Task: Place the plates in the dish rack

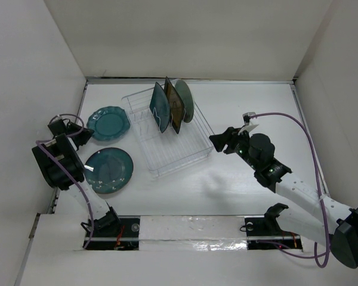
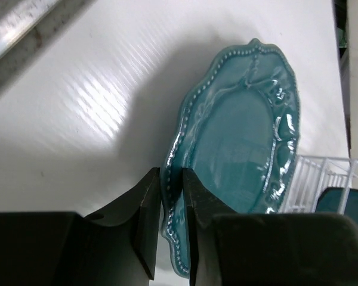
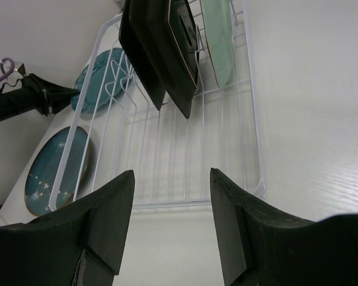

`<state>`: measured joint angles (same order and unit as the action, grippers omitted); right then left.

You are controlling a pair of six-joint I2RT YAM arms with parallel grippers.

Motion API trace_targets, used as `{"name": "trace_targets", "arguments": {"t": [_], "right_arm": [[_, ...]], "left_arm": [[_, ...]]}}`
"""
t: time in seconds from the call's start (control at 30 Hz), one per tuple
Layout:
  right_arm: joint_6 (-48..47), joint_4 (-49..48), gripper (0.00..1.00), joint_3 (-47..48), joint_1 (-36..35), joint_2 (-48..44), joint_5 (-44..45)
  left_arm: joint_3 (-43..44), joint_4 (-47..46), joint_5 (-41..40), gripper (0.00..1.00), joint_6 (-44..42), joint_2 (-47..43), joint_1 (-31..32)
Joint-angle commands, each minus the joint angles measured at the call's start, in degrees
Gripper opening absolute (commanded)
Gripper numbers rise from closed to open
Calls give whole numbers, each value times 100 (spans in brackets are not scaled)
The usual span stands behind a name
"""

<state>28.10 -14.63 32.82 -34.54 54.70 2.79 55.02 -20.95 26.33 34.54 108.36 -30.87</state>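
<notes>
The scalloped teal plate point(image 1: 109, 123) lies left of the clear dish rack point(image 1: 178, 156). My left gripper point(image 1: 85, 134) is shut on its left rim; in the left wrist view the rim of the plate point(image 2: 244, 119) sits between the two fingers of the gripper point(image 2: 172, 199). The round teal-blue plate point(image 1: 109, 170) lies flat nearer to me. The dark teal plate point(image 1: 160, 107), the mustard plate point(image 1: 173, 106) and the pale green plate point(image 1: 185, 100) stand upright in the rack's far end. My right gripper point(image 1: 218, 142) is open and empty by the rack's right side, facing the rack point(image 3: 250, 119).
White walls enclose the table on three sides. The near half of the rack holds only bare pegs point(image 3: 185, 155). The left arm's cable point(image 1: 65, 119) loops by the left wall. The rack's corner point(image 2: 322, 179) shows beyond the scalloped plate.
</notes>
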Motion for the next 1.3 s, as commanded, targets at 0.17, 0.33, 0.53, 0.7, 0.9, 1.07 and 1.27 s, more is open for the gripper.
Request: {"name": "trace_targets", "arguments": {"t": [0.17, 0.33, 0.53, 0.7, 0.9, 1.07, 1.27], "right_arm": [[-23, -365, 59, -39, -26, -135, 3], [-41, -321, 59, -39, -26, -240, 55], [-59, -295, 59, 5, -131, -240, 29], [-111, -329, 58, 67, -246, -310, -15], [-208, -365, 17, 260, -720, -285, 20], [-243, -181, 5, 611, -931, -135, 3], [-226, -128, 42, 1128, -1046, 260, -243]], "left_arm": [[-791, -971, 136, 0, 474, -1685, 55], [-1063, -1201, 31, 0, 729, -2282, 55], [-1327, -1368, -119, 0, 878, -2757, -76], [-1442, -1412, -382, 0, 949, -3232, -77], [-1407, -1360, -541, 0, 1046, -3742, -77], [-1495, -1403, -620, 0, 1221, -4015, -77], [-1504, -1482, -602, 0, 1537, -4428, -130]]}}
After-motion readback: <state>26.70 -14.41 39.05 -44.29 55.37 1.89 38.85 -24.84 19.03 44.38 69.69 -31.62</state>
